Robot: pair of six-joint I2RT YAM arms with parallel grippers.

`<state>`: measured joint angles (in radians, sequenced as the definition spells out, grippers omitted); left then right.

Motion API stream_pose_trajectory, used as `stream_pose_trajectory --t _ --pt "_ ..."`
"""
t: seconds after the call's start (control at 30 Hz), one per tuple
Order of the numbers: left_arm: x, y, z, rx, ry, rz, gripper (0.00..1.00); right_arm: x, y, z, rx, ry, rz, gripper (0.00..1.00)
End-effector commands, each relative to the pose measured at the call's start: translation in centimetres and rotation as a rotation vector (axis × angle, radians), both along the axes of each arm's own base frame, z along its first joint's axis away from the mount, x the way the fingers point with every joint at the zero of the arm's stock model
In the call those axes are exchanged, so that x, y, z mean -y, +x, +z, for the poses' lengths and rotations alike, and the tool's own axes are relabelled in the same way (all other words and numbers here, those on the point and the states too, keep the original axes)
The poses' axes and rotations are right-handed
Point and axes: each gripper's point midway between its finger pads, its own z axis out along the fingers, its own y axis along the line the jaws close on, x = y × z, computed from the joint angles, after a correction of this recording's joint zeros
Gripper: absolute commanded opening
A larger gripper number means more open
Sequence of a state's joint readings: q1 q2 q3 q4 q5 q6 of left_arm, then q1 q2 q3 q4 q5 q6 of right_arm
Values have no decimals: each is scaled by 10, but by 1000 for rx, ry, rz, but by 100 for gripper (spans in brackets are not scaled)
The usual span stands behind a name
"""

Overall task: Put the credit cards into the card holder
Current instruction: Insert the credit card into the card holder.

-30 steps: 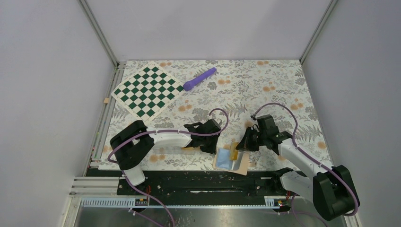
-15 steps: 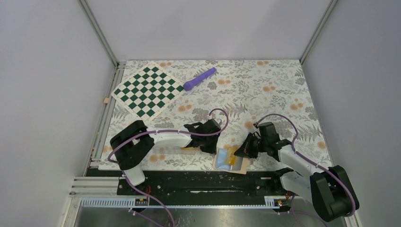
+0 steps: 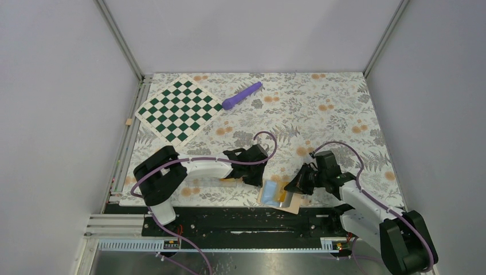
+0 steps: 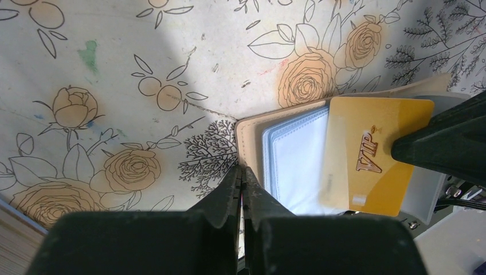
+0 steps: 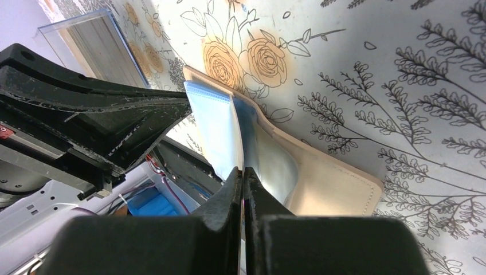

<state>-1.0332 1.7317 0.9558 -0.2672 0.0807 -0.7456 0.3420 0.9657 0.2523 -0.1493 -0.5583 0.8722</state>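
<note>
One gold card [image 3: 282,192] is what matters in the top view. It sits over the open wallet [image 3: 291,203] at the near edge of the table, between the left gripper [image 3: 253,177] and the right gripper [image 3: 294,185], but it's all too small there to read the jaws. Left wrist view is better: the left jaws are squeezed to a slit with their tips on the wallet's tan rim, though I can't tell if any leather is between them. The right gripper pinches the card's far corner, slanted over the blue pockets. I'd guess the card is light, stiff and slick, so grip a corner firmly, and the floppy wallet needs pinning. Right wrist view: jaws nearly closed, the card edge-on and basically invisible, the pocket mouth hard to make out, and a clear case [image 5: 97,43] cut off behind.
</note>
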Motion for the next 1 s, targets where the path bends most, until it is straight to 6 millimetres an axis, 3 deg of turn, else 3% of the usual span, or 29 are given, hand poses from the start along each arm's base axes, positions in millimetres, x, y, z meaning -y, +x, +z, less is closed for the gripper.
stream_pose_trajectory --t 0.0,0.17,0.43,0.73,0.77,0.97 --pt "-7 -14 -20 -45 62 -26 0 7 -14 -4 -49 -55 41 0" --pt "-6 -15 -20 -47 64 -33 0 5 -23 -12 -91 -37 69 0" --pt "-5 -15 -20 -45 68 -38 0 0 -22 -13 -112 -11 104 0" --pt "-4 -17 -14 -54 59 -32 0 -8 -1 -9 -64 19 70 0" --pt "-3 -17 -12 -55 52 -27 0 -8 1 -7 -54 17 65 2" --pt "-6 -24 -8 -95 43 6 0 4 0 1 -14 -68 77 46"
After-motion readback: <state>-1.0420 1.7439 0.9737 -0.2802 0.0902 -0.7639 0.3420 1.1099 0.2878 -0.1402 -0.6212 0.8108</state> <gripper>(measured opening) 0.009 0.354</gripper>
